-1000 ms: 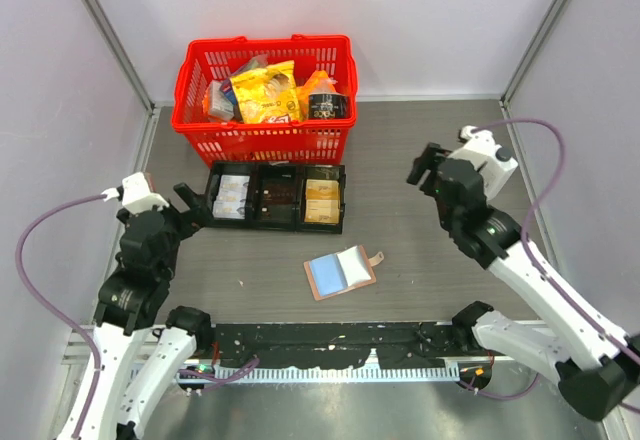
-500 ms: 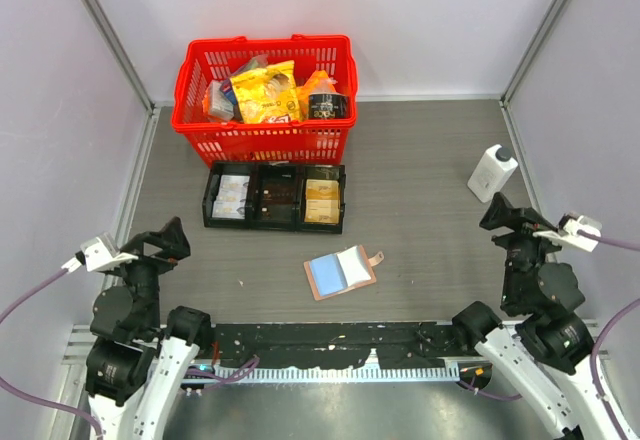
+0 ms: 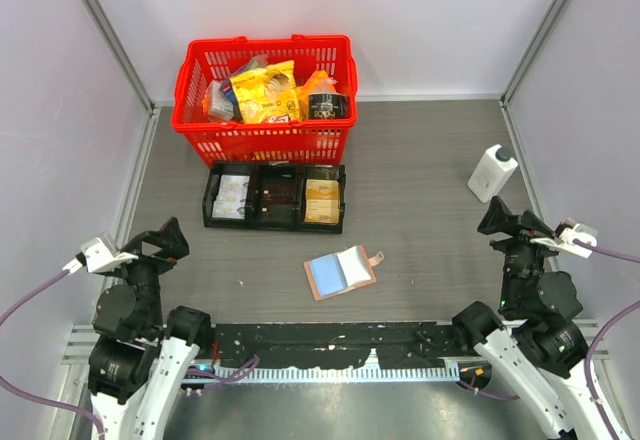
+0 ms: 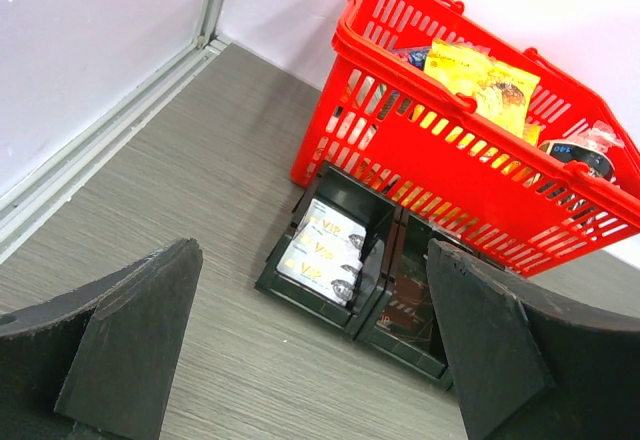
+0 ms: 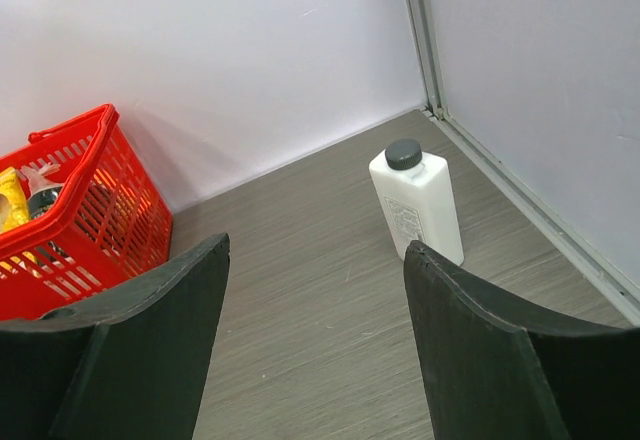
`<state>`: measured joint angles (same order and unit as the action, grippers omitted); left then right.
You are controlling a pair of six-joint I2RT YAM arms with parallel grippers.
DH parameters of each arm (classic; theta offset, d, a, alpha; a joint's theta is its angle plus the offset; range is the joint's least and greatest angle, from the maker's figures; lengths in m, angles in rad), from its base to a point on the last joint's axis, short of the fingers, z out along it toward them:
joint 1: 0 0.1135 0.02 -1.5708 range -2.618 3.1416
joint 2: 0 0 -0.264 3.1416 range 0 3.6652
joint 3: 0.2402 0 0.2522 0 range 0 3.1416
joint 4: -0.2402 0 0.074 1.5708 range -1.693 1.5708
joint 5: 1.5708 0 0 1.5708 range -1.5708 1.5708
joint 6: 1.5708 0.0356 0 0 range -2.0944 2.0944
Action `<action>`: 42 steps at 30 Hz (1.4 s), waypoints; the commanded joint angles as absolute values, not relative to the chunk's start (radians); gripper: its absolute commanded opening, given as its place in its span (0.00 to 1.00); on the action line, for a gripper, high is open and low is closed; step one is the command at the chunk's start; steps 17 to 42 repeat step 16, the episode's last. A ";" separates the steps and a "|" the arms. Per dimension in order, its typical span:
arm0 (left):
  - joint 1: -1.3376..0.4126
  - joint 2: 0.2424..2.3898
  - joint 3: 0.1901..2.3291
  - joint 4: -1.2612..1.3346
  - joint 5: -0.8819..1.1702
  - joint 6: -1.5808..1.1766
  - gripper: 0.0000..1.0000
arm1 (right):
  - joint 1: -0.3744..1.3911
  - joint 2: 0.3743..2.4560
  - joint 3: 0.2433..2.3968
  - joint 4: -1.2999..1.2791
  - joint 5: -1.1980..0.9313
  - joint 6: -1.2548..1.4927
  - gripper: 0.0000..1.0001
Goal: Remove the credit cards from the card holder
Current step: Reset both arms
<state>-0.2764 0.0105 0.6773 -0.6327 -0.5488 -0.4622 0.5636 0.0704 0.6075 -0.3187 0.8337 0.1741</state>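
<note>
At mid-table, the card holder (image 3: 340, 272) lies open; left gripper (image 3: 170, 237) and right gripper (image 3: 506, 222) hang wide and empty at the near corners. Removal looks done; next, only a pocket check.

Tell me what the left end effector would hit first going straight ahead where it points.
Most likely the black tray, at its compartment of pale cards, the red basket behind. The left end effector tilts down, though, so tabletop might come first.

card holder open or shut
Open: the card holder lies spread flat, its blue and white inside facing up.
</note>
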 commanded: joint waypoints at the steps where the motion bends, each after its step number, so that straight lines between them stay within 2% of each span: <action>1: -0.272 -0.029 0.673 -0.584 -0.577 -0.446 1.00 | 0.566 0.098 0.620 -0.295 0.834 0.155 0.75; 42: -0.273 -0.031 0.673 -0.575 -0.563 -0.439 1.00 | 0.535 0.126 0.623 -0.299 0.831 0.161 0.74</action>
